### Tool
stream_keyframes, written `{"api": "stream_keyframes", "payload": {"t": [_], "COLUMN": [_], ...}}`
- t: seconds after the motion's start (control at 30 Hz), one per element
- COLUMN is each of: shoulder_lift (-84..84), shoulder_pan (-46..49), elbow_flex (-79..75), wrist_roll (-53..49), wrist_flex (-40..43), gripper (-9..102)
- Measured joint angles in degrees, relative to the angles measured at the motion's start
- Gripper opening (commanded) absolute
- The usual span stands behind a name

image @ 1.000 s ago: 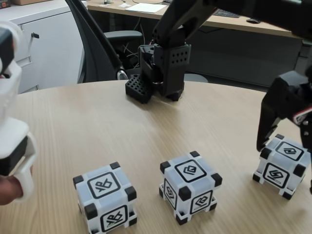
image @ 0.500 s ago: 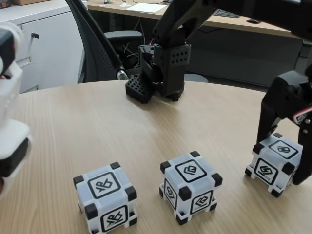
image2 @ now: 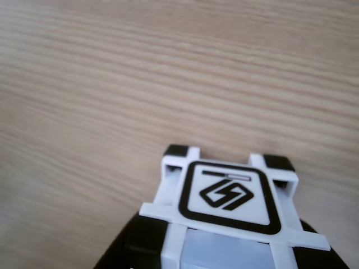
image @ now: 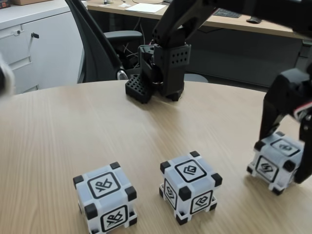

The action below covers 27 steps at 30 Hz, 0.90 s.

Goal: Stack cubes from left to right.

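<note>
**Jaws clamped on right cube**

Fixed view: gripper (image: 285, 156) sits at the right edge of the desk (image: 97, 131). Jaws are closed around the right cube (image: 272, 163), one black finger behind its left rear corner, the other down its right side. That cube looks tilted, near side a bit up; whether it has left the desk I cannot tell.

Middle cube (image: 190, 186) rests flat on the desk, well apart from the held one. Left cube (image: 105, 197) is also flat, near the front edge, a gap between it and the middle one. All three lie roughly in a row.

Other view: the held cube (image2: 227, 196) is seen close up, glyph face toward the camera, dark gripper parts on both lower sides, wood grain behind.

The arm's black base (image: 163, 68) stands at the far side of the desk.
</note>
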Motion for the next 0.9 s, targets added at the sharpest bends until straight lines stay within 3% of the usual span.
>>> {"api": "stream_keyframes", "payload": {"t": [0.37, 0.7, 0.9], "shoulder_lift": [16.4, 31.6, 37.3], "shoulder_pan": [0.0, 0.2, 0.7], "elbow_flex": [0.7, 23.1, 27.1], "wrist_roll": [0.2, 1.8, 1.6], "wrist_flex": [0.0, 0.0, 0.0], "gripper": [0, 0, 0]}}
